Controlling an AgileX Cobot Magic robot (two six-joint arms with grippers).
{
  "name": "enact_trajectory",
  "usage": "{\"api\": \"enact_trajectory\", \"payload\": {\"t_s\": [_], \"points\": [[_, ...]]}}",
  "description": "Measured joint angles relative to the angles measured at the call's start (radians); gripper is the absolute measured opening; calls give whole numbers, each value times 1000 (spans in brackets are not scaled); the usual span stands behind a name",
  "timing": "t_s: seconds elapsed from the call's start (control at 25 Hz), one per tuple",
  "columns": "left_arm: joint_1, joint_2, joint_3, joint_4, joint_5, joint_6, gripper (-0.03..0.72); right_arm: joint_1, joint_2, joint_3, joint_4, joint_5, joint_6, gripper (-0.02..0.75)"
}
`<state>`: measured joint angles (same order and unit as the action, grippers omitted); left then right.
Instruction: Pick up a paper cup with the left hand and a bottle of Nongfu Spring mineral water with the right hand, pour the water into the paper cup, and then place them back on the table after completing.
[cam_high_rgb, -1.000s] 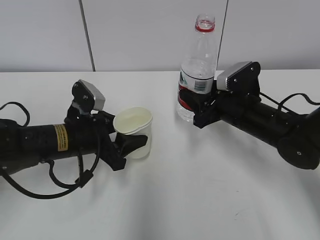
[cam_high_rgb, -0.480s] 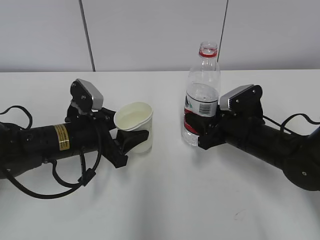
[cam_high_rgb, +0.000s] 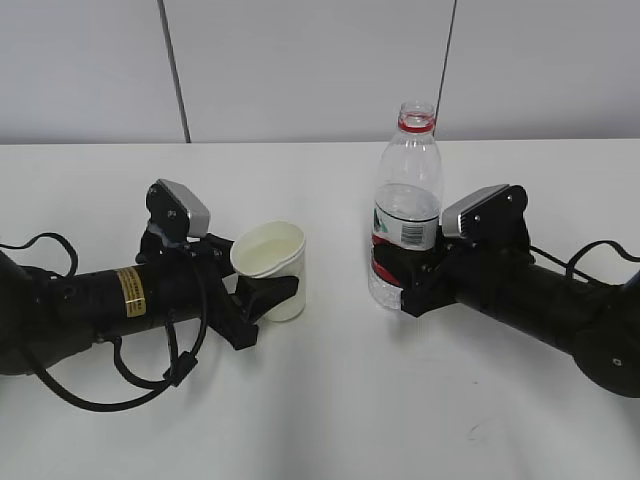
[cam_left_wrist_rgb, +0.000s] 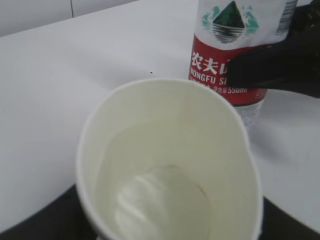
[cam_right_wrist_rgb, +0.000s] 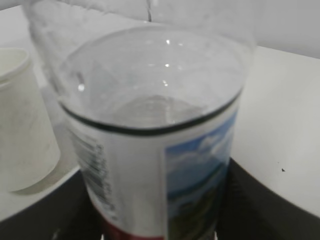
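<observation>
We are lowering the bottle (cam_high_rgb: 406, 212) upright onto the bench (cam_high_rgb: 330, 400); the right end effector (cam_high_rgb: 392, 282) is clamping it, the left end effector (cam_high_rgb: 262, 297) pinching the paper cup (cam_high_rgb: 270, 267). Release comes next.

Exterior view: front-on, slanting down from about chest height across the white counter (cam_high_rgb: 330, 420), wall at top of frame. Left wrist view: very close, looking down into the paper cup (cam_left_wrist_rgb: 170, 165), bottle (cam_left_wrist_rgb: 235, 60) at upper right. Right wrist view: pressed up against the bottle (cam_right_wrist_rgb: 155, 140), cup (cam_right_wrist_rgb: 22, 120) at left edge. All three views share cup and bottle.
</observation>
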<state>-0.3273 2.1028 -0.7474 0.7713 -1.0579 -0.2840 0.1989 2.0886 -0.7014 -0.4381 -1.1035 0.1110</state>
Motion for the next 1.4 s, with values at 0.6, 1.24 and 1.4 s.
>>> {"api": "enact_trajectory", "payload": {"t_s": [0.6, 1.24, 1.4], "points": [[0, 8, -7, -2, 52, 0, 433, 0, 16, 0, 0, -12, -4, 442], [6, -95, 111, -41, 137, 0, 618, 0, -52, 166, 103, -37, -74, 631], [7, -154, 146, -58, 215, 0, 610, 0, -100, 240, 192, -37, -111, 629]]}}
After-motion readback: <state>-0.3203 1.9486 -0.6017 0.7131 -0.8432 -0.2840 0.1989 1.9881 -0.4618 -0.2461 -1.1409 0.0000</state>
